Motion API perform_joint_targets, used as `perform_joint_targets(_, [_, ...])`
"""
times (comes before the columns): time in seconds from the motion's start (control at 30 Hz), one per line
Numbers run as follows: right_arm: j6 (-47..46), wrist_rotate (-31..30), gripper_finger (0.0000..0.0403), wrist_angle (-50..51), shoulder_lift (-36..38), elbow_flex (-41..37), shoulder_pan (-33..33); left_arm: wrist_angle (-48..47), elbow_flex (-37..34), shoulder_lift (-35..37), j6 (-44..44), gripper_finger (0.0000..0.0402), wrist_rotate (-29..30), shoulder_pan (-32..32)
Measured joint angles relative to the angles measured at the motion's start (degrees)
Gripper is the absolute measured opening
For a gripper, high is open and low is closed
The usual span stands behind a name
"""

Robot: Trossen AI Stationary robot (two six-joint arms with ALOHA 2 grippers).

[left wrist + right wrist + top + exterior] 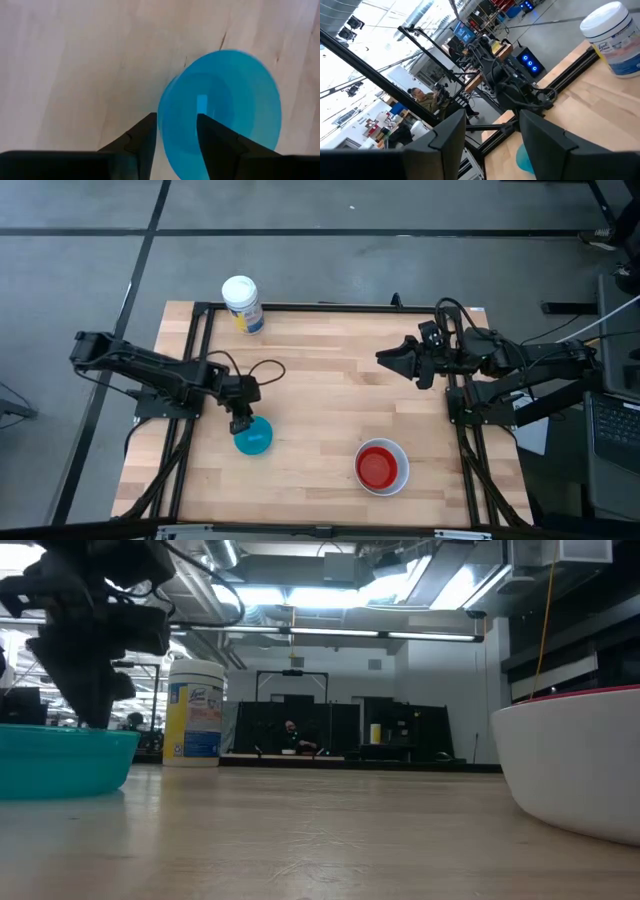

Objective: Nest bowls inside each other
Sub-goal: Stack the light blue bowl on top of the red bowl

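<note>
A teal bowl (254, 438) stands upright on the wooden table, left of the middle. My left gripper (176, 122) hangs open over the bowl's left rim, pointing steeply down. One finger (145, 142) stands outside the wall and the other (215, 145) inside the hollow. In the low view the fingers dip behind the teal rim (60, 735). A red bowl (378, 467) sits nested in the larger white bowl (401, 479) near the front right. My right gripper (385, 360) is open, raised high at the right, pointing level toward the table's left with nothing between its fingers.
A white cylindrical container (242, 303) with a yellow-blue label stands at the far left edge. Black frame rails run along the table's left, right and far sides. Bare wood lies between the teal bowl and the white bowl.
</note>
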State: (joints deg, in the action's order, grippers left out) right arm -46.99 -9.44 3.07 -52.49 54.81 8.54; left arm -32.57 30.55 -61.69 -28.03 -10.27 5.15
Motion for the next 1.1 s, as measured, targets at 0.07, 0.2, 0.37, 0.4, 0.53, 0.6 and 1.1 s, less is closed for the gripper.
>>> perform_joint_targets(0.07, [-0.5, 0.0, 0.0190, 0.0, 0.0, 0.0, 0.0, 1.4, -0.6, -1.4, 0.0, 0.0136, -0.3, 0.0])
perform_joint_targets(0.2, [-1.5, -0.1, 0.0191, 0.1, 0.0, 0.0, 0.0, 5.1, -1.5, -5.9, 0.1, 0.0132, -0.3, 0.0])
perform_joint_targets(0.37, [-2.1, -0.2, 0.0184, 4.6, 0.0, 0.0, 0.0, 11.8, -1.6, -11.6, 1.3, 0.0037, 2.3, -1.7])
perform_joint_targets(0.4, [-2.5, -0.2, 0.0178, 6.8, 0.0, 0.0, 0.0, 15.6, -1.6, -12.1, 1.2, 0.0020, 1.7, -2.9])
perform_joint_targets(0.53, [-3.2, -0.2, 0.0144, 14.0, 0.0, 0.0, 0.0, 29.2, 1.0, -12.3, 0.2, 0.0005, 3.3, -9.9])
perform_joint_targets(0.6, [-2.0, -0.2, 0.0125, 14.2, 0.0, 0.0, -0.2, 32.0, 4.9, -12.3, 1.1, 0.0004, 7.0, -14.0])
perform_joint_targets(1.1, [2.2, -10.5, 0.0111, 27.4, -1.0, 3.1, -8.3, 21.2, 48.1, -33.6, 29.0, 0.0002, 33.3, -22.0])
